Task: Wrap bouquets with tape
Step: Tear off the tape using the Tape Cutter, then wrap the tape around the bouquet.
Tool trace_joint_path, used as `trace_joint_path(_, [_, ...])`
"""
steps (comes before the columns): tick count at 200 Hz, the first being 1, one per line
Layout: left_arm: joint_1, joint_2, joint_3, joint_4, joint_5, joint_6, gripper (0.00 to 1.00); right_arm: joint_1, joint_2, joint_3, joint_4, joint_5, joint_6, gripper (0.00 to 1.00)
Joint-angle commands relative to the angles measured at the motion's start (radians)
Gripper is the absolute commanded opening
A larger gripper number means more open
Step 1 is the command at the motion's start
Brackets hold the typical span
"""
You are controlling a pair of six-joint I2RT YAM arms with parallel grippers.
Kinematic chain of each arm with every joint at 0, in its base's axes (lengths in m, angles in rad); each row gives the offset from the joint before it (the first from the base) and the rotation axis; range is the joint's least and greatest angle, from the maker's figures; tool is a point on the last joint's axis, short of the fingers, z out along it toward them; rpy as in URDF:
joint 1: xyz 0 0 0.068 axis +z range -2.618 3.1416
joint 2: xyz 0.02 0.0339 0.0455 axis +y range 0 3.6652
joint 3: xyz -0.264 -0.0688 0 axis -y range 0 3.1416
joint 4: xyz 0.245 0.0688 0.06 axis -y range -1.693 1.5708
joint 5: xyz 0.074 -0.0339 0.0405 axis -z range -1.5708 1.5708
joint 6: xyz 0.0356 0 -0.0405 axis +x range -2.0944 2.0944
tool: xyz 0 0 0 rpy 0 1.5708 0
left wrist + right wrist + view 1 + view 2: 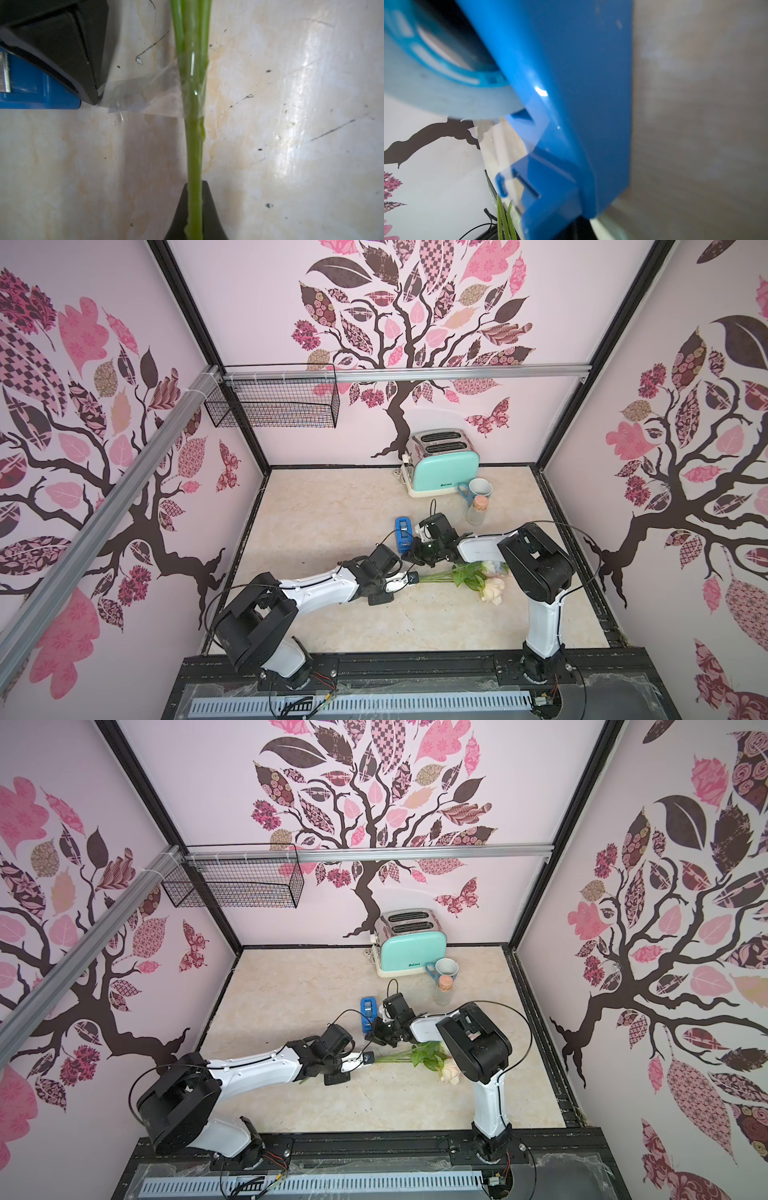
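Bouquet (469,572) (428,1052) stretches low across the pale marbled surface (332,510), just right of centre in both top views. Its cream and pink blooms point to the right, partly under the right arm, and its thin green stems run to the left. The left pincer (409,577) (365,1058) pinches the stems near their bare ends; in the left wrist view its two dark fingers close on them at the bottom edge (194,187). Higher in that picture a glossy tape strip (143,93) bands the stems and runs off to the left. There it meets the tip of the right pincer (96,97). That pincer is pressed together, but I cannot tell whether the strip is caught in it.

The blue tape dispenser (403,533) (368,1011) stands on the surface just above the stems, right beside the right pincer (413,556). It fills most of the right wrist view (571,104), blurred, with green stems at the lower left (502,220).

Farther up the frame, against the back wall, sit a mint toaster (442,466), a mug (480,489) just beside it, and a corked bottle (477,512) below the mug. A black wire basket (274,402) hangs from the rail at upper left.
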Motion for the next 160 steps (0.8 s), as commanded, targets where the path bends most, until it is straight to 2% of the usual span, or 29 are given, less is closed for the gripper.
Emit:
trace_joint_path(1, [-0.013,0.002,0.007,-0.016,0.071,0.015,0.00,-0.009,0.057,-0.035,-0.041,0.090,-0.003,0.00])
trace_joint_path(16, [-0.011,-0.006,0.012,-0.023,0.064,0.015,0.00,-0.011,-0.011,-0.029,-0.031,0.100,-0.018,0.00])
trace_joint_path(30, [-0.012,-0.024,0.022,-0.047,0.056,0.020,0.00,-0.015,-0.101,0.004,-0.079,0.143,-0.064,0.33])
trace_joint_path(47, [-0.010,-0.055,0.030,-0.074,0.035,0.028,0.00,-0.037,-0.205,0.059,-0.178,0.193,-0.115,0.49])
trace_joint_path(73, [0.016,-0.104,0.069,-0.141,0.059,0.024,0.00,-0.119,-0.350,0.124,-0.268,0.173,-0.170,0.58])
trace_joint_path(83, [0.028,-0.120,0.095,-0.178,0.078,0.023,0.00,-0.126,-0.408,0.146,-0.302,0.199,-0.218,0.63])
trace_joint_path(96, [0.033,-0.135,0.136,-0.244,0.095,0.023,0.00,-0.125,-0.482,0.162,-0.325,0.227,-0.299,0.66])
trace_joint_path(118, [0.042,-0.160,0.207,-0.368,0.134,-0.002,0.00,-0.127,-0.636,0.145,-0.295,0.305,-0.441,0.68])
trace_joint_path(138, [0.046,-0.210,0.246,-0.425,0.154,-0.037,0.00,-0.128,-0.816,0.083,-0.229,0.340,-0.577,0.73])
trace_joint_path(148, [0.047,-0.235,0.261,-0.456,0.167,-0.044,0.00,-0.129,-0.914,0.045,-0.199,0.308,-0.629,0.82])
trace_joint_path(160, [0.047,-0.256,0.286,-0.494,0.160,-0.058,0.00,-0.128,-1.035,-0.010,-0.138,0.200,-0.705,0.83])
